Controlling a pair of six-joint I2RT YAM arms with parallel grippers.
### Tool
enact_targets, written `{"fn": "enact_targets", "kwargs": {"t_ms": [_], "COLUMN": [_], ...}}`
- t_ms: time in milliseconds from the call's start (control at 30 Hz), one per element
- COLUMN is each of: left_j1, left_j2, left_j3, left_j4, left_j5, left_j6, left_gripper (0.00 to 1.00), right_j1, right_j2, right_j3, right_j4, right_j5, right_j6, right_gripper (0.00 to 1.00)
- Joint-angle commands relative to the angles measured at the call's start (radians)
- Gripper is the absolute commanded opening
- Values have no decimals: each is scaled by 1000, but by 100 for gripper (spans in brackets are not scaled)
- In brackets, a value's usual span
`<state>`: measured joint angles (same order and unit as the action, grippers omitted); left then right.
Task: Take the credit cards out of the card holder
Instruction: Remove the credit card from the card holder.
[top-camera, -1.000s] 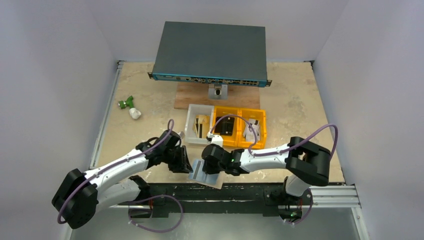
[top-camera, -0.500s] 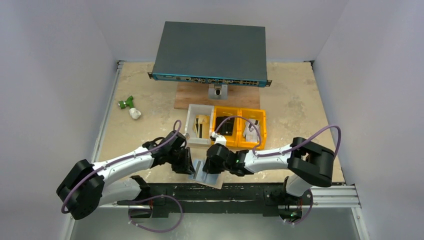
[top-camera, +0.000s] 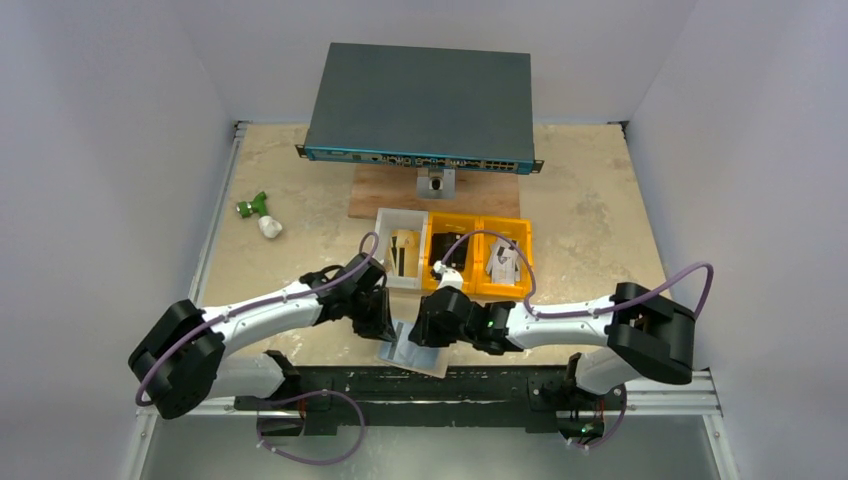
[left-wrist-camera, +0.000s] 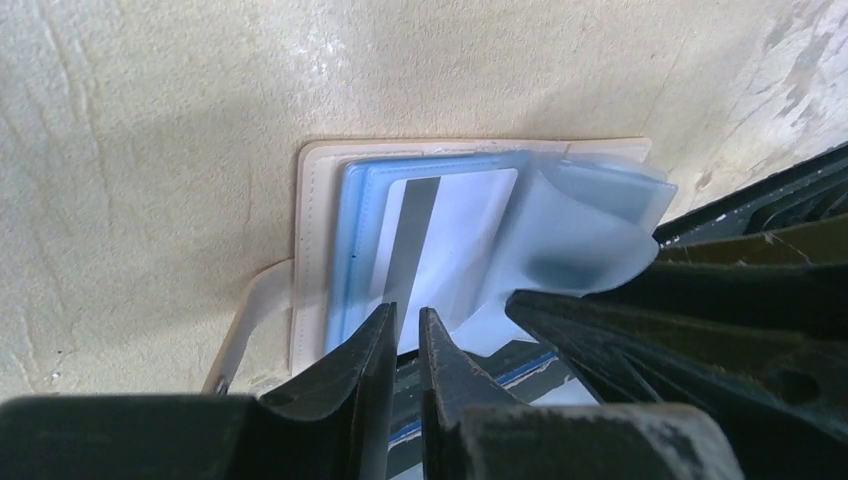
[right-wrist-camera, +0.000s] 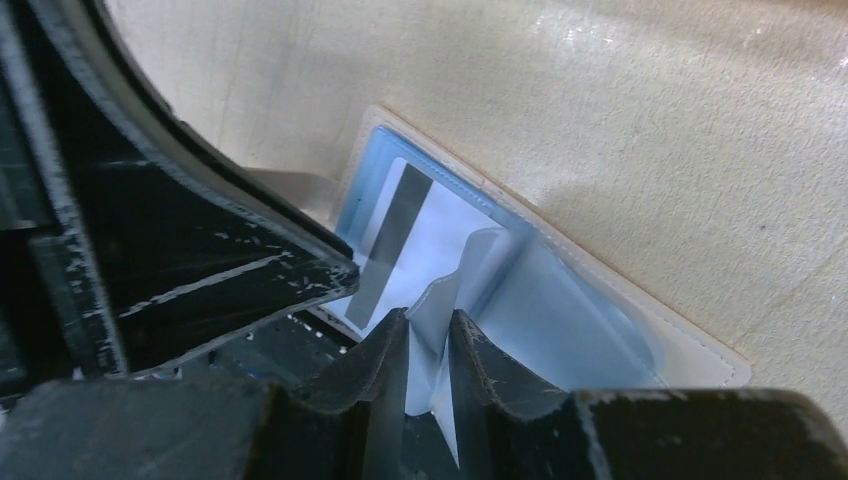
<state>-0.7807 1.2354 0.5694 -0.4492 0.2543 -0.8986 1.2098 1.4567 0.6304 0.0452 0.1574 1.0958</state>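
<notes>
At the near edge of the beige mottled table (top-camera: 600, 200), just ahead of the arm bases, the flat folding card holder (top-camera: 408, 354) (pale blue plastic inside, tan stitched border) lies open, with both wrists crowded over it. Step in hand, as I read it: pulling a card out, not done yet. The clear frosted plastic sleeve flap (right-wrist-camera: 470, 265) is peeled up off the holder and sits between the jaws of the right gripper (right-wrist-camera: 430, 335). Those jaws are nearly together and the flap is lifted clear, so I take that as a pinch, light at best. Under it a white card with a dark magnetic stripe (left-wrist-camera: 455, 230) is exposed but mostly seated in its blue pocket. The left gripper (left-wrist-camera: 405, 322) has its tips at the card's near edge with only a sliver of gap between them; can't tell whether the card edge is actually in that gap. Next move needs a confirmed bite on the card edge alone, no sleeve. Then a straight pull along the pocket, with the right side holding the flap up and the holder pinned so it doesn't slide.
</notes>
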Motion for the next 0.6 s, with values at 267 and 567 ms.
{"fn": "enact_targets", "kwargs": {"t_ms": [267,567], "left_j1": [-50,-108], "left_j2": [123,168], "left_j3": [114,156], "left_j4": [37,49], "left_j5": [-28,-27], "left_j6": [15,-8], "left_gripper": [9,7], "right_j1": [-4,-4], "right_j2": [-56,-159], "right_j3": [-57,-84], "right_j4": [-8,-71], "right_j5": [1,32], "right_j6": [36,53], "right_gripper": [16,24]}}
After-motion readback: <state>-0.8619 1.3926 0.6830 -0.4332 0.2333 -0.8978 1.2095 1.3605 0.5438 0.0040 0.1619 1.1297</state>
